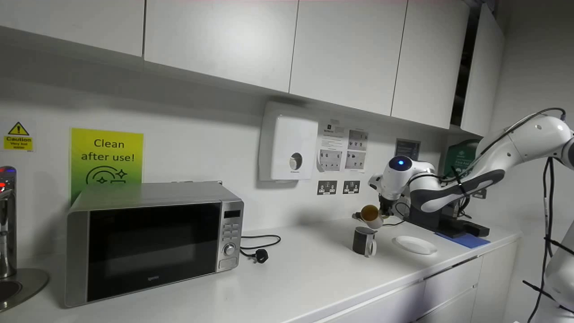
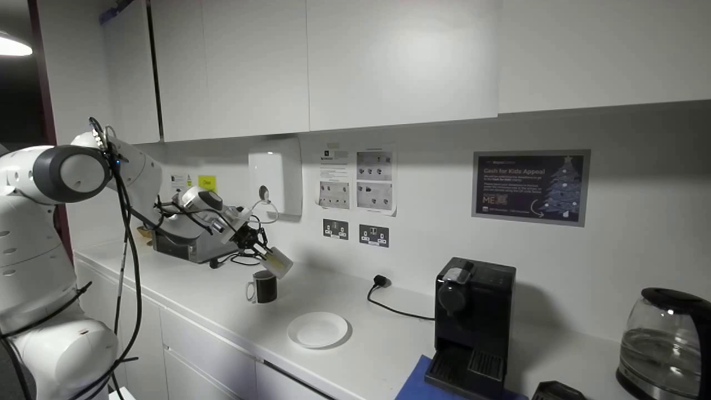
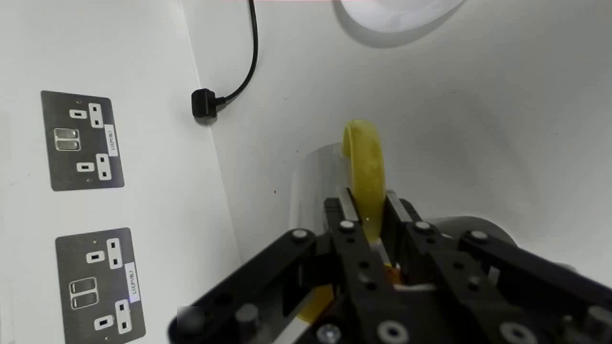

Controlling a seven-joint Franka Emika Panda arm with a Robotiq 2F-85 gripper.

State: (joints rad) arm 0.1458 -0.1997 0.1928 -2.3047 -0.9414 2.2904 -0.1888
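While the end effector (image 3: 370, 210) pinches its yellow handle (image 3: 367, 167), a white mug (image 1: 372, 216) hangs tilted above the bench (image 1: 314, 269).
The fingers (image 3: 348, 205) press on either side of the handle, and the mug's yellow inside shows in an exterior view. Lower and near it, a white-handled dark mug (image 1: 361, 241) stands upright on the bench; whether the two touch, I cannot tell. A white plate (image 2: 318, 329) lies near them in both exterior views. Past the plate, a black coffee machine (image 2: 475, 322) sits on a blue mat (image 2: 415, 382), a glass jug (image 2: 661, 355) farther along. By the wall (image 3: 153, 143), a black plug (image 3: 204, 103) rests on the bench near two double sockets (image 3: 82, 141). Toward the opposite end stands a silver microwave (image 1: 154, 249), another plug (image 1: 261, 256) just beside it. A white dispenser (image 1: 293, 139) hangs on the wall under the cupboards (image 1: 345, 54).
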